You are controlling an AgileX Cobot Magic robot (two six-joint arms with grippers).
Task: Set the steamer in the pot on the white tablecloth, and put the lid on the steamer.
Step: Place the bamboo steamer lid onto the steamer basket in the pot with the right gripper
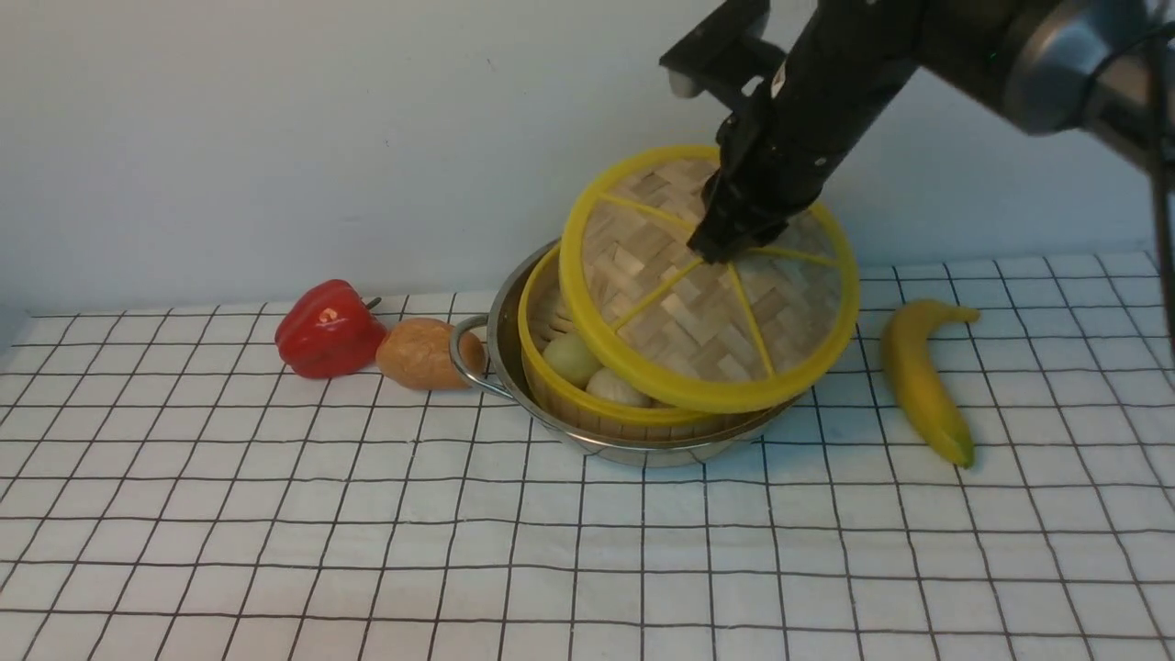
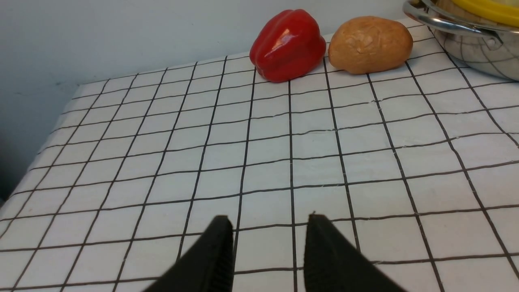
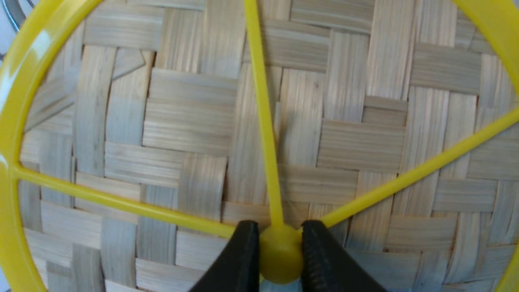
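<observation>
nearest, open stretch of the white tablecloth [image 1: 367, 569], black grid lines across it. in the left wrist view only, left gripper [image 2: 269, 219] low over the cloth, black fingers [image 2: 215, 255] spread apart, nothing between them. further back, mid-cloth, the pot [image 1: 643, 452], shiny steel, loop handle [image 1: 462, 353] toward the robot's left; inside it the steamer [image 1: 587, 415], pale buns [image 1: 571, 356] showing at its uncovered left side. right of the pot, apart from it, a banana [image 1: 923, 381] flat on the cloth; left of it, a potato [image 1: 418, 352] right at the handle, then a red pepper [image 1: 328, 329] just beside the potato. over the steamer, the lid [image 1: 698, 312], tilted, near edge low at the basket's front rim, far edge raised; cannot tell whether resting on that rim. right gripper [image 1: 721, 248] reaching down from the upper right, fingertips pinched on the lid's small yellow centre knob [image 3: 279, 251]. behind all, plain pale wall [image 1: 275, 138]
</observation>
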